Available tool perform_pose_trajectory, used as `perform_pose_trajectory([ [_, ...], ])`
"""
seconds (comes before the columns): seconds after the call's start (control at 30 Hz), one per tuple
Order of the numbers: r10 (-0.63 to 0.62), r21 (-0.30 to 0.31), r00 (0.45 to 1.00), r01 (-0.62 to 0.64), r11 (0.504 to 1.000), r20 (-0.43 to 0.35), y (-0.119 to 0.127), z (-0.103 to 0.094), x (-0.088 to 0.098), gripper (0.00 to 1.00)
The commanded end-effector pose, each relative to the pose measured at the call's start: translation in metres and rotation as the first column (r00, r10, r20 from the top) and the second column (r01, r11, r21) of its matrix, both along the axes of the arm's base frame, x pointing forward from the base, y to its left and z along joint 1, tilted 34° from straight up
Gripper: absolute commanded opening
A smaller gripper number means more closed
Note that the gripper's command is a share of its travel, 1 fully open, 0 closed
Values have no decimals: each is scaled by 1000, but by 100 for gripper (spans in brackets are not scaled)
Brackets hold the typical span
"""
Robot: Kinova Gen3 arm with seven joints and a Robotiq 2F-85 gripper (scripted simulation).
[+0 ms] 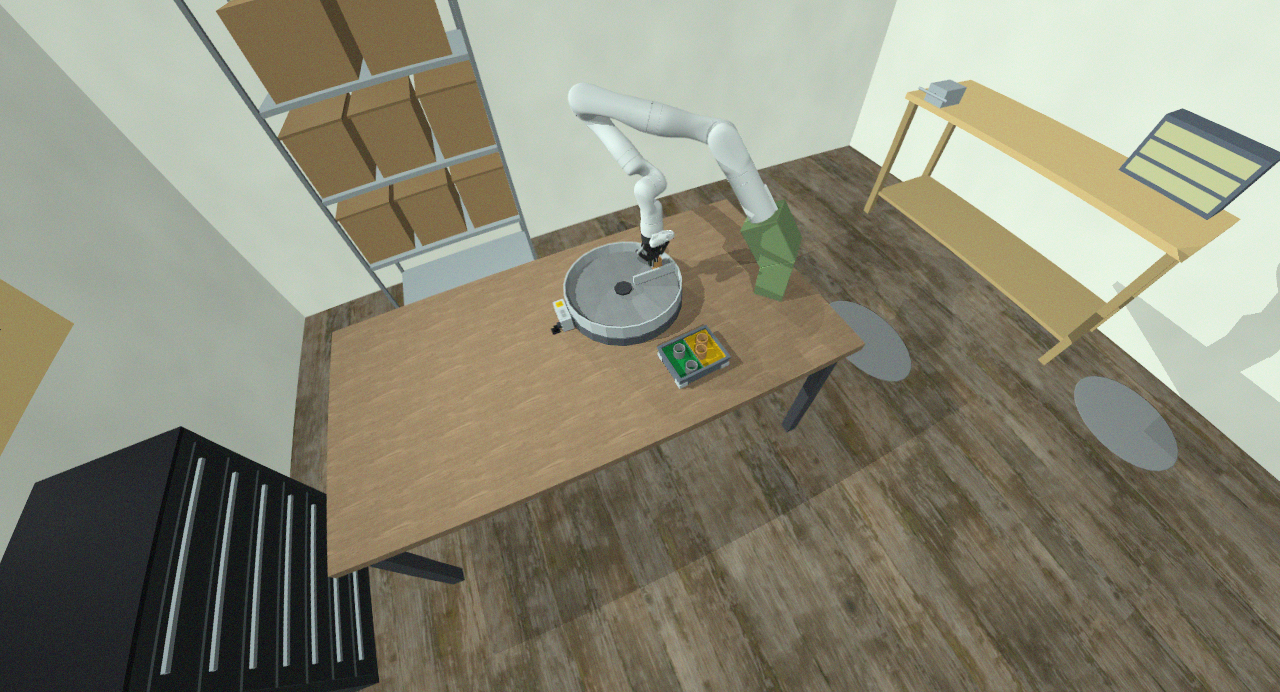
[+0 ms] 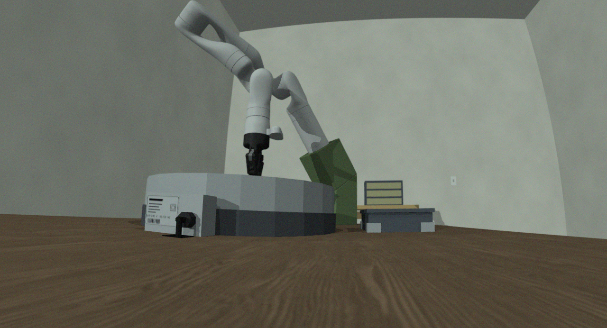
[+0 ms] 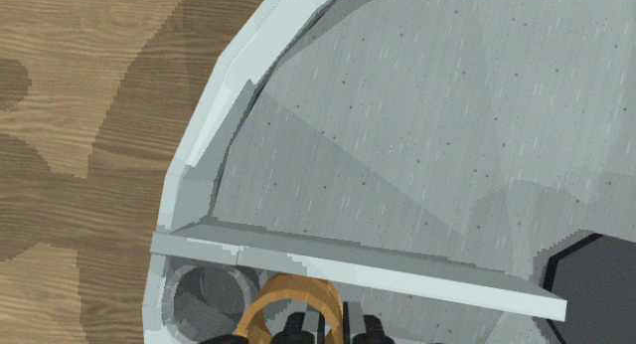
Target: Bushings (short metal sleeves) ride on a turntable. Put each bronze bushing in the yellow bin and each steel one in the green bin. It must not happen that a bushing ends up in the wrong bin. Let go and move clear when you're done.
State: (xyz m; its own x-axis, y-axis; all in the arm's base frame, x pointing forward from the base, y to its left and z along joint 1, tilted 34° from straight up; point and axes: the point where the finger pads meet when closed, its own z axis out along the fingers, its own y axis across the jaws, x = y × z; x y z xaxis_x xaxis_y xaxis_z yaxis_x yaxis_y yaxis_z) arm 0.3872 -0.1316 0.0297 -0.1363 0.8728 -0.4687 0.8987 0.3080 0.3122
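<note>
My gripper point(image 1: 654, 259) point(image 2: 254, 174) point(image 3: 333, 325) points down inside the rim of the grey turntable point(image 1: 597, 301) point(image 2: 259, 194) point(image 3: 397, 110). In the wrist view its fingers are shut on the right-hand wall of a bronze bushing point(image 3: 290, 283); the lower part of the bushing is cut off by the frame. A steel bushing point(image 3: 244, 286) stands just left of it, near the rim. The green bin point(image 1: 677, 366) holds two steel bushings, and the yellow bin point(image 1: 715, 350) beside it holds two bronze ones.
A pale divider bar point(image 1: 651, 275) point(image 3: 397, 279) runs inward from the turntable rim, close beside both bushings. The dark hub point(image 1: 622, 288) point(image 3: 601, 279) is at the turntable's centre. A label box with a black knob point(image 1: 555, 328) point(image 2: 186, 219) sits at its side. The arm's green base point(image 1: 771, 254) stands behind the bins.
</note>
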Motion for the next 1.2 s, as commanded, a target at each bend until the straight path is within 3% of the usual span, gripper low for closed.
perform_pose_trajectory([
  [0.0, 1, 0, 1000, -1, 1000, 1, 0, 1, 0, 0],
  [1.17, 1, 0, 1000, -1, 1000, 1, 4, 9, -4, 0],
])
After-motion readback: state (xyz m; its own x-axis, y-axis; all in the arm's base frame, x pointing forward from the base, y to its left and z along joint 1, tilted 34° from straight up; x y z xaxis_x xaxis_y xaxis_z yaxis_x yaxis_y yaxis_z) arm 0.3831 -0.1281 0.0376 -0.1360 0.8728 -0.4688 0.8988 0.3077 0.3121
